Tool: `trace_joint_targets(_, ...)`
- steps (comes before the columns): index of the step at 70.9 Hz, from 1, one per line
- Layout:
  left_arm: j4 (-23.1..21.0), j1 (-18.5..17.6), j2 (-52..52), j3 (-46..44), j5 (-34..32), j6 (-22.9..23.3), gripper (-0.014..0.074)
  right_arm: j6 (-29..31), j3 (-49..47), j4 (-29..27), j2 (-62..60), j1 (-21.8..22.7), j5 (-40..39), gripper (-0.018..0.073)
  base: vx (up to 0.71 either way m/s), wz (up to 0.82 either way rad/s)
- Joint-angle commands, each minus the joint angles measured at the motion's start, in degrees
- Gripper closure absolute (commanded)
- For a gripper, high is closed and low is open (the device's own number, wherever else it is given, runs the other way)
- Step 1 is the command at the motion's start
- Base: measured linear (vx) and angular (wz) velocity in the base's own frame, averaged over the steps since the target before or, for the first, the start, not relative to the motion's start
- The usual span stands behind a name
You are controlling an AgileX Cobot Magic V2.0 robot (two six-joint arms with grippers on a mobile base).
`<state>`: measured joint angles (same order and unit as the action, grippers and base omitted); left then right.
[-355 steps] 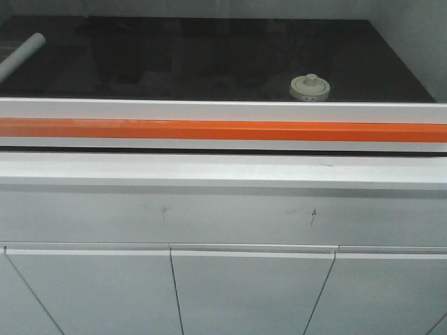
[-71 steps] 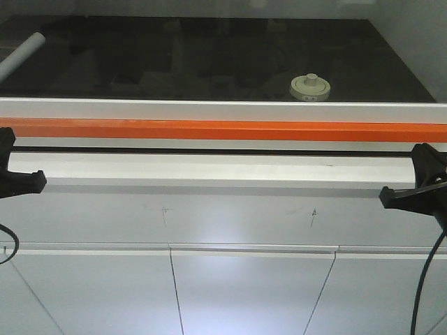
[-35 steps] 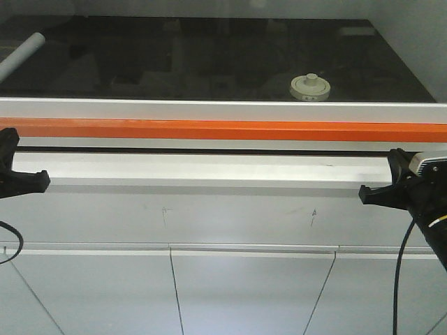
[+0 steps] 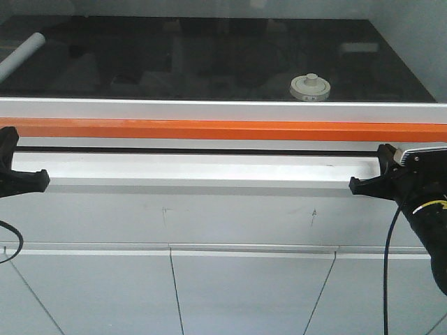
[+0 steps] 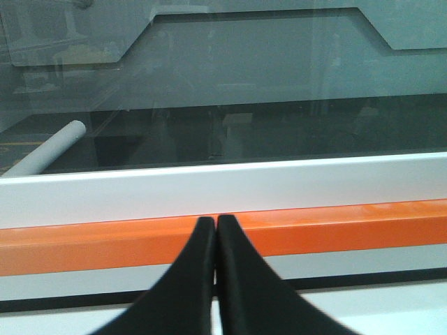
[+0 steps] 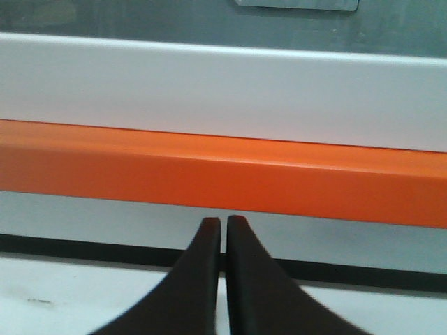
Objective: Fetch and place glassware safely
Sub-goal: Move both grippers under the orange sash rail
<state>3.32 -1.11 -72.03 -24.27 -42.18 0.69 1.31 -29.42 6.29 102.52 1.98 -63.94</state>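
The glassware (image 4: pixel 310 87) is a small squat jar with a cream-white knobbed lid, standing on the black worktop (image 4: pixel 209 63) at the back right, behind the orange bar (image 4: pixel 223 130). My left gripper (image 4: pixel 40 180) pokes in from the far left edge, below the bar and far from the jar. In the left wrist view the left gripper (image 5: pixel 215 220) is shut and holds nothing, pointing at the orange bar (image 5: pixel 349 227). My right gripper (image 4: pixel 355 184) hangs low at the right, in front of and below the jar. Its wrist view shows the right gripper (image 6: pixel 225 220) shut and holding nothing.
A grey-white tube (image 4: pixel 21 56) lies at the worktop's far left, also in the left wrist view as the tube (image 5: pixel 49 146). A white ledge (image 4: pixel 209 167) runs below the orange bar. White cabinet doors (image 4: pixel 244 293) fill the lower front.
Five seconds ago no arm was in view. Over the last second my right gripper has moved left and slightly up along the white ledge. The left gripper and the jar stay put.
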Motion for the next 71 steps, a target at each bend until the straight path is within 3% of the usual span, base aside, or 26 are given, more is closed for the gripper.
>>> trace_joint_targets(1,-0.2,-0.4,0.8,-1.6,-4.8,0.3,0.0603,0.6,-2.1,0.5,-0.5,0.5,-4.4,0.0560,0.00,0.00)
trace_joint_targets(71,-0.2,-0.4,0.6,-1.6,-4.7,0.3,0.0603,0.6,-10.7,-0.1,6.4,0.5,-5.8,0.0560,0.00,0.00)
